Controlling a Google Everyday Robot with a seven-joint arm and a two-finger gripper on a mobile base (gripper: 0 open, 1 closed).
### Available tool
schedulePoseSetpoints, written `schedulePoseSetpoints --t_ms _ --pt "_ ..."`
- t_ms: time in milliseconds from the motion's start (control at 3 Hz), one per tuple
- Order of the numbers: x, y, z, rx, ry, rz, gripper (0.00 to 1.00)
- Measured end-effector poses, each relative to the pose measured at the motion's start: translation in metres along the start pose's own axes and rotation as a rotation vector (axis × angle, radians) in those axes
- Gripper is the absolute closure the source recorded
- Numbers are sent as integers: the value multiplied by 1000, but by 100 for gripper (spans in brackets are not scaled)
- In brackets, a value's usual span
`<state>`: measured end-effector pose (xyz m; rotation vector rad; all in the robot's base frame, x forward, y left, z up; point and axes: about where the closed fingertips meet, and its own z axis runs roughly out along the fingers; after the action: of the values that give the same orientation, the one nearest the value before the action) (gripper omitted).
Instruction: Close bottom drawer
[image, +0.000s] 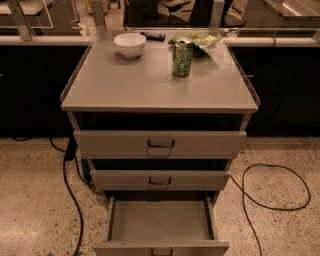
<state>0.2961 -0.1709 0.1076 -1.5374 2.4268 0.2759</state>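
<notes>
The bottom drawer (160, 220) of the grey-beige cabinet stands pulled far out at the lower edge of the camera view. Its shallow tray is empty. Its low front panel (125, 248) and small dark handle (161, 251) are cut off by the frame's bottom edge. Above it sit the middle drawer (160, 180) and the taller top drawer (160, 144), both pushed much further in. My gripper is not in view.
On the cabinet top (150, 85) stand a white bowl (130, 45), a green can (183, 59), a green bag (197, 39) and a dark remote (153, 36). Black cables lie on the speckled floor at the left (70, 200) and the right (270, 185).
</notes>
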Motion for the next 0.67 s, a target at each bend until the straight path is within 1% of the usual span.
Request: schedulePoseSetpoints --t_ms 333,667 --pt "-13 -11 6 7 5 4 0" --pt "-34 -30 9 15 8 11 0"
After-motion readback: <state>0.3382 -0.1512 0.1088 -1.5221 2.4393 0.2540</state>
